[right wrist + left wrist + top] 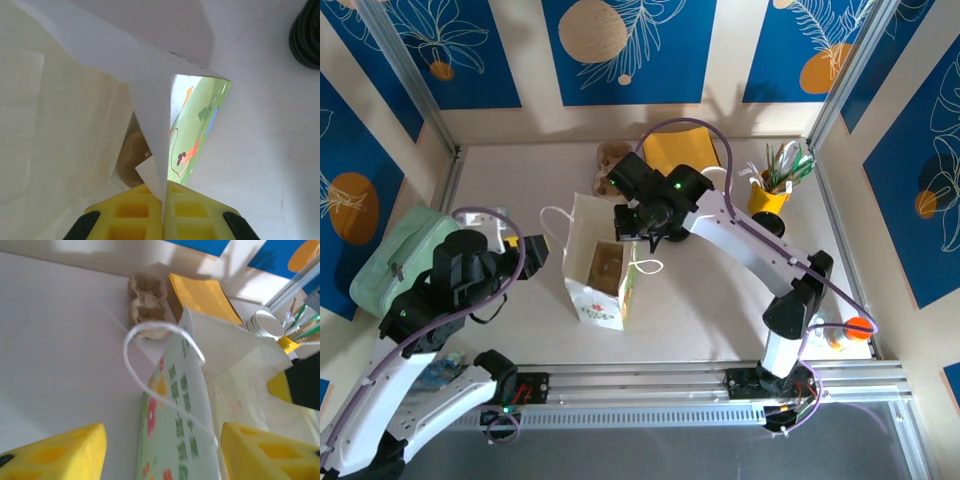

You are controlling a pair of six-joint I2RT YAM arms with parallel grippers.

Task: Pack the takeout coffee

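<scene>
Near left, my left pincer (163,452) hangs released, fingers (65,455) apart, just beside the paper bag (595,285) standing on the tabletop (700,300). At the bag's far right rim my right pincer (163,197) is clenched on the paper edge. A round brown thing (131,160) lies inside the bag. Farthest back lies a cardboard tray (147,300). Where the takeout coffee sits I cannot tell.

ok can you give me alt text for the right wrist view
The right tool, yellow-fingered, is shut on the rim of a white paper bag with a green printed side, standing on a pale table. Deep inside the bag a round brown item shows, too unclear to name.
</scene>
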